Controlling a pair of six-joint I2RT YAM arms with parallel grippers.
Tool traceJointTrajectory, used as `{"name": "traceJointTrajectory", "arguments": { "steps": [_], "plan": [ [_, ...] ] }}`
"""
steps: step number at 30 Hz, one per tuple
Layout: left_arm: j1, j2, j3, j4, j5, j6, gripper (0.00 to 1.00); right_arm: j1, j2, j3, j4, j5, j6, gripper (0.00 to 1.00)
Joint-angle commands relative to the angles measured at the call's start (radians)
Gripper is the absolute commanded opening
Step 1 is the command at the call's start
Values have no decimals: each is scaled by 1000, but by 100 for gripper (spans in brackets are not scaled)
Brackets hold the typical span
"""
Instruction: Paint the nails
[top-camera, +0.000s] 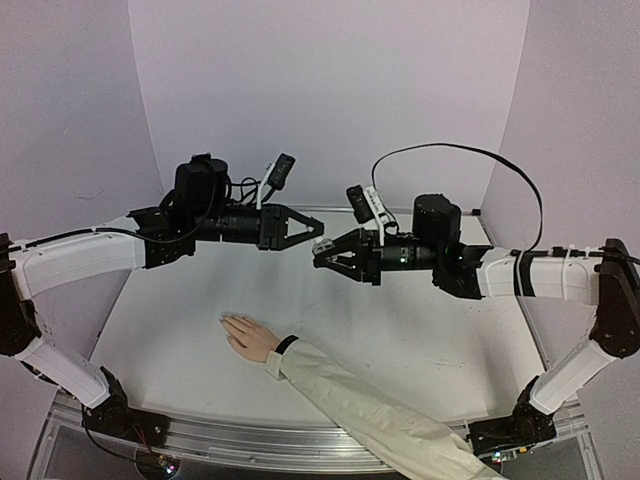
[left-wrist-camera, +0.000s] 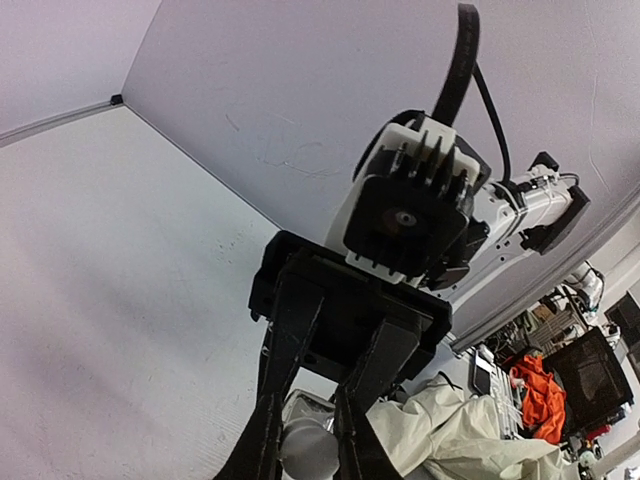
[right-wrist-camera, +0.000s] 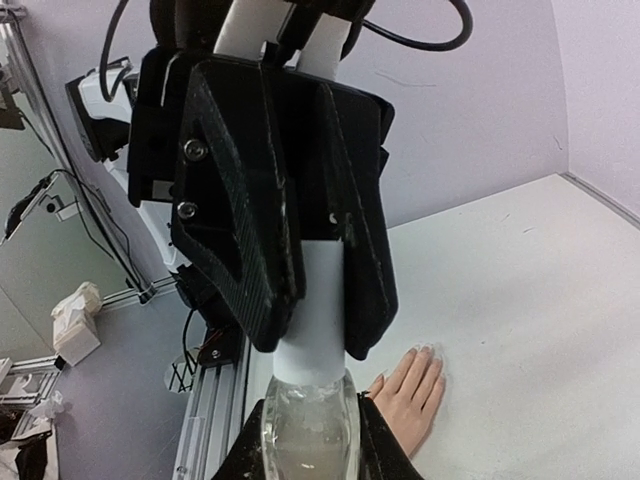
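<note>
A light-skinned hand (top-camera: 248, 335) lies flat on the table, with a black wristband (top-camera: 287, 344) and a cream sleeve (top-camera: 360, 400). Its pale nails (right-wrist-camera: 428, 350) show in the right wrist view, on the hand (right-wrist-camera: 408, 398) below the grippers. The two grippers meet tip to tip in the air above and behind the hand. My right gripper (top-camera: 323, 256) (right-wrist-camera: 305, 445) is shut on the clear glass body of a small bottle (right-wrist-camera: 305, 440). My left gripper (top-camera: 306, 237) (left-wrist-camera: 306, 455) (right-wrist-camera: 318, 340) is shut on the bottle's white cap (right-wrist-camera: 320, 300) (left-wrist-camera: 308, 450).
The white table (top-camera: 420, 330) is enclosed by pale walls behind and at both sides. An aluminium rail (top-camera: 250, 440) runs along the near edge by the arm bases. A black cable (top-camera: 470, 155) loops above the right arm.
</note>
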Motion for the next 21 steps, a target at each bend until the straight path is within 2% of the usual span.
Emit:
{"name": "traceJointTrajectory", "arguments": {
  "steps": [1, 2, 5, 6, 7, 8, 15, 18, 21],
  "plan": [
    [-3, -7, 3, 28, -54, -27, 0, 24, -50, 27, 18, 291, -83, 0],
    [-3, -8, 0, 24, -74, -35, 0, 70, -47, 49, -56, 516, -125, 0],
    [-3, -1, 0, -9, -148, -57, 0, 239, 10, 101, -117, 1484, -256, 0],
    [-3, 1, 1, -25, -170, -63, 0, 255, 28, 111, -96, 1588, -290, 0],
    [-3, 3, 4, -37, -186, -65, 0, 264, 38, 115, -68, 1617, -312, 0],
    [-3, 4, 6, -46, -198, -66, 0, 266, 39, 115, -48, 1595, -322, 0],
    [-2, -3, 20, -77, -194, -48, 2, 256, 32, 99, 21, 1178, -343, 0],
    [-1, -21, 19, -92, -167, -31, 24, 218, 7, 82, 20, 904, -318, 0],
    [0, -48, 9, -92, -139, -7, 48, 145, -20, 66, 10, 551, -265, 0]
  ]
}}
